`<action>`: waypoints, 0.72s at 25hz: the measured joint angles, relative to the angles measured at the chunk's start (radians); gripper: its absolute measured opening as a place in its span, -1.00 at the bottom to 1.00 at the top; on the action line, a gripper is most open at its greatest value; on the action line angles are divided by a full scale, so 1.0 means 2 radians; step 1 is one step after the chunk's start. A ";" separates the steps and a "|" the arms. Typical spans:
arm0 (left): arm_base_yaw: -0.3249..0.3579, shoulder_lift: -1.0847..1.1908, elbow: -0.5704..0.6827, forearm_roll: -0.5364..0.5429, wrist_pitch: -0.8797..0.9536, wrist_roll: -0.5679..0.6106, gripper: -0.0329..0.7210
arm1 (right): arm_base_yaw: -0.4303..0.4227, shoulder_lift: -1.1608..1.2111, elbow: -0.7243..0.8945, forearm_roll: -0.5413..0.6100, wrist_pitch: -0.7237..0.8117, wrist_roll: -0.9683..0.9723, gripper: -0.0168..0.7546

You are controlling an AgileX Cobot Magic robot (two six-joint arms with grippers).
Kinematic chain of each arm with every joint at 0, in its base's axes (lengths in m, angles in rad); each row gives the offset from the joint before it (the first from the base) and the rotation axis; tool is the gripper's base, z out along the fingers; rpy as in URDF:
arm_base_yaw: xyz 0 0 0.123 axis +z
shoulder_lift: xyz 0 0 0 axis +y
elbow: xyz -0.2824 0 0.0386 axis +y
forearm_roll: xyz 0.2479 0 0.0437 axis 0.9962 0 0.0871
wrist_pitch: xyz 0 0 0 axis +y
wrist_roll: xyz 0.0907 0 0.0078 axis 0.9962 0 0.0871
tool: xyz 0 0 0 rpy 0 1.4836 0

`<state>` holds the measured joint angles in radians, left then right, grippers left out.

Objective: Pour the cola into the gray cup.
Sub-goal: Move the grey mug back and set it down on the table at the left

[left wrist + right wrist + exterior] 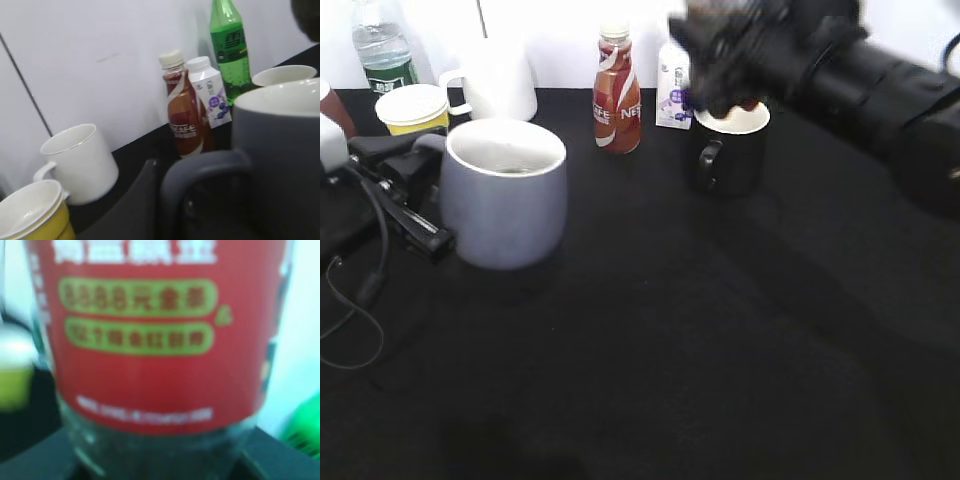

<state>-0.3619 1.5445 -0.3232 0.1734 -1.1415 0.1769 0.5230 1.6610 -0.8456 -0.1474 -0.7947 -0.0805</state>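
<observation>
**Cola close at the right wrist, gray cup beside the left arm**

While the right wrist view is filled by the cola (150, 355), its red label with white and green writing blurred and very close, the jaws themselves show at the bottom of the frame there, closed on the bottle. From the exterior view the right gripper (725, 60) is a dark smear at the top right, above the black mug (730, 150) (the bottle cannot be made out in that blur). The left jaws are no clearer: the left wrist view shows only a dark part of the gripper low in the frame, behind the loop handle of the gray cup (280, 150), but they are closed on that handle.

Outward from there, the gray cup is held upright by the left gripper above the black table (700, 350) at the left, with the left arm's dark hardware just beside it. Behind it stand a white mug (500, 85) and a yellow cup (413, 108). Along the back wall stand the Nescafe bottle (616, 95), a small white carton (672, 95) and a green soda bottle (229, 47).
</observation>
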 joint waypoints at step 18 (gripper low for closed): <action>0.000 0.294 -0.268 -0.171 0.001 -0.002 -0.81 | -0.040 -0.141 0.106 0.207 -0.004 -0.035 -0.01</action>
<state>-0.3610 2.1330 -0.8586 -0.1682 -1.1396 0.1739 0.4424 1.3788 -0.6332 0.2667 -0.8037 -0.1510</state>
